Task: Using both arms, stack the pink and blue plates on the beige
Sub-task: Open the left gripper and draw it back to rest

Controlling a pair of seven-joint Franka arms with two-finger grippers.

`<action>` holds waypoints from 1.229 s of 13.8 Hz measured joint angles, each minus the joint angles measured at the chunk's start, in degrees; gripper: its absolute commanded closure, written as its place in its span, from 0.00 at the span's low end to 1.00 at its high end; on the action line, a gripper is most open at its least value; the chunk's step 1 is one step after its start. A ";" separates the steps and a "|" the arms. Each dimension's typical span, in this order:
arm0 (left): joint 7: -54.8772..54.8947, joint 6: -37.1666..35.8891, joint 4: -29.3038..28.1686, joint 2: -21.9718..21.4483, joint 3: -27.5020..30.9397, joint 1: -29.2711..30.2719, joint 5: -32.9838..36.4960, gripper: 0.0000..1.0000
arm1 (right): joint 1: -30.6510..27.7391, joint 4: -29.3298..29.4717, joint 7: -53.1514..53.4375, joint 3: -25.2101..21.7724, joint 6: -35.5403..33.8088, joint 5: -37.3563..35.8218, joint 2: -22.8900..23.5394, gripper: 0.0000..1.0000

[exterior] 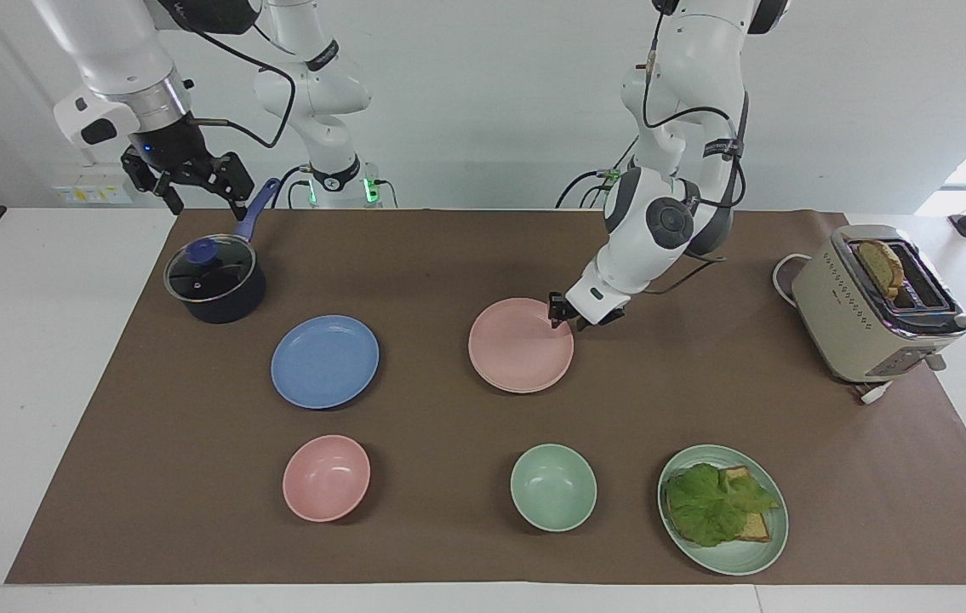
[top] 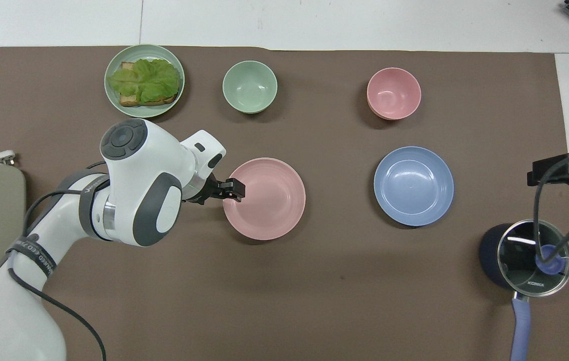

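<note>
Pink plate lies flat on the beige plate, mid-mat. The left gripper sits at the pink plate's rim on the side toward the left arm's end, its fingers apart – plate released. The right gripper waits over the saucepan, fingers spread, holding nothing. The blue plate rests beside the stack, toward the right arm's end, not yet stacked.

Risk: a withdrawing finger could catch the rim and slide the pink plate off centre. The beige plate is almost wholly covered – only a thin edge may show in the facing view, none from overhead.
</note>
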 measured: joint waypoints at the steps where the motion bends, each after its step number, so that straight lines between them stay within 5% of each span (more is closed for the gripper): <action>1: 0.32 -0.80 0.72 -0.16 0.22 1.78 1.82 0.00 | 0.00 0.00 0.00 0.00 0.00 0.00 0.00 0.00; 10: 13.33 -16.22 13.36 -3.70 0.95 20.79 11.34 0.00 | 0.00 0.00 0.00 0.00 0.00 0.00 0.00 0.00; 17: 13.99 -29.05 23.32 -7.76 0.94 21.87 15.98 0.00 | -0.13 -0.11 -3.62 -0.08 2.00 0.00 0.00 0.00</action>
